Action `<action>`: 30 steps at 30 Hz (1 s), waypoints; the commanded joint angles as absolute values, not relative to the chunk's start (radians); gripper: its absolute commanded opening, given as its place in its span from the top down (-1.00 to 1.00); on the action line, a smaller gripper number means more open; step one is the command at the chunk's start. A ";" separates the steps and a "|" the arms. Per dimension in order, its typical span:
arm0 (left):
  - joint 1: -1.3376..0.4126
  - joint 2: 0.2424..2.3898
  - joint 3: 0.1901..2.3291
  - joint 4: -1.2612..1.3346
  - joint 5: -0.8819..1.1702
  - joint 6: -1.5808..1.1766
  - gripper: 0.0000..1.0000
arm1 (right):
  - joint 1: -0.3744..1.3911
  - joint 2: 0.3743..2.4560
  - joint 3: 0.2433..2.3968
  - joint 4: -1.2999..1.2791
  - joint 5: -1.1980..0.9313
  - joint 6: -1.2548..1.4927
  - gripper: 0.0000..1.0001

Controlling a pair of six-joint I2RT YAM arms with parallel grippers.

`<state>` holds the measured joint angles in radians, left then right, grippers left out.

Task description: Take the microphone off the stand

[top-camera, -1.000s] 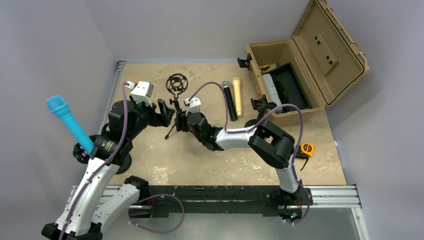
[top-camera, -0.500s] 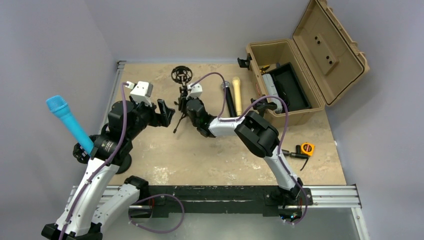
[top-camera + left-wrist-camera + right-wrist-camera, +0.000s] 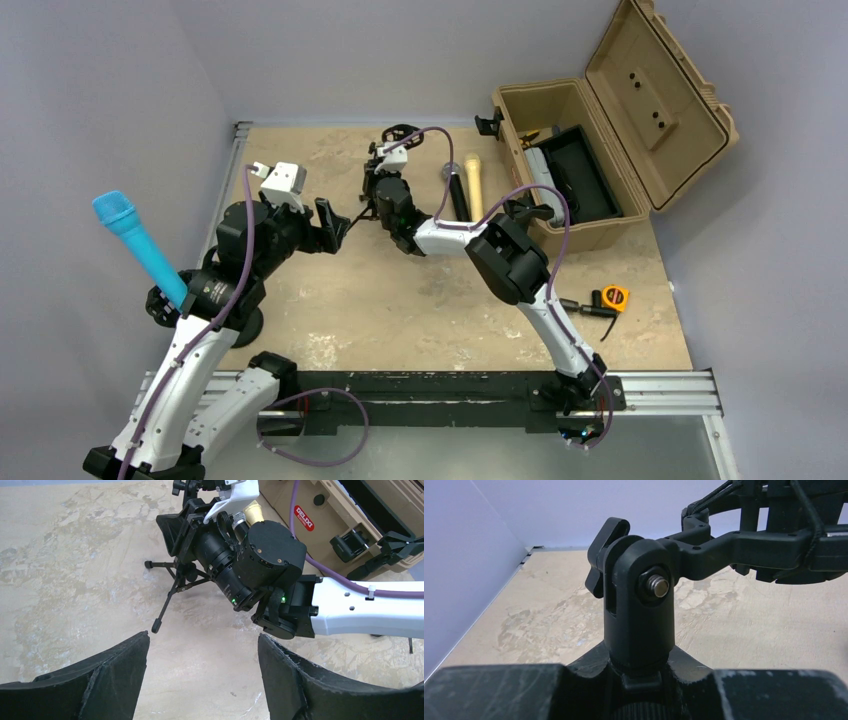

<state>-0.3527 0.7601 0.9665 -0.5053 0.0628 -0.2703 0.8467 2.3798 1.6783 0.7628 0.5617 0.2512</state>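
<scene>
One stand (image 3: 639, 615) | right end effector (image 3: 640, 682) clamped | far table (image 3: 420, 320) edge near

Closed in by plain pale lilac walls (image 3: 100, 90), floored with a mottled sandy-tan tabletop (image 3: 400, 320), edged near with an aluminium rail (image 3: 670, 392), lit evenly

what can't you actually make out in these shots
Top view: the lower end of the blue microphone is lost against the left arm, so what holds it is hidden.
Top view: the right arm covers most of the stand.
Right wrist view: the shock mount is cut off by the top and right edges.
Top view: the contents of the open case are too small and dark to name.
</scene>
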 commanded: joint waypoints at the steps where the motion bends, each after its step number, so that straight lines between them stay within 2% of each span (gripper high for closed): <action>1: -0.345 0.761 0.963 -0.471 0.061 -0.278 -0.54 | 0.854 2.338 1.660 0.780 0.653 0.145 0.85; 7: -0.345 0.754 0.962 -0.470 0.057 -0.276 -0.54 | 0.883 2.334 1.615 0.800 0.702 0.076 0.76; 11: -0.345 0.752 0.961 -0.469 0.057 -0.277 -0.54 | 0.906 2.327 1.555 0.820 0.692 0.080 0.35; 19: -0.345 0.756 0.958 -0.466 0.061 -0.279 -0.54 | 0.911 2.246 1.458 0.795 0.640 0.151 -0.20; 27: -0.345 0.756 0.958 -0.464 0.074 -0.282 -0.54 | 0.911 2.103 1.310 0.734 0.543 0.243 -0.42; 30: -0.345 0.758 0.959 -0.462 0.081 -0.285 -0.54 | 0.911 2.047 1.261 0.687 0.491 0.280 -0.44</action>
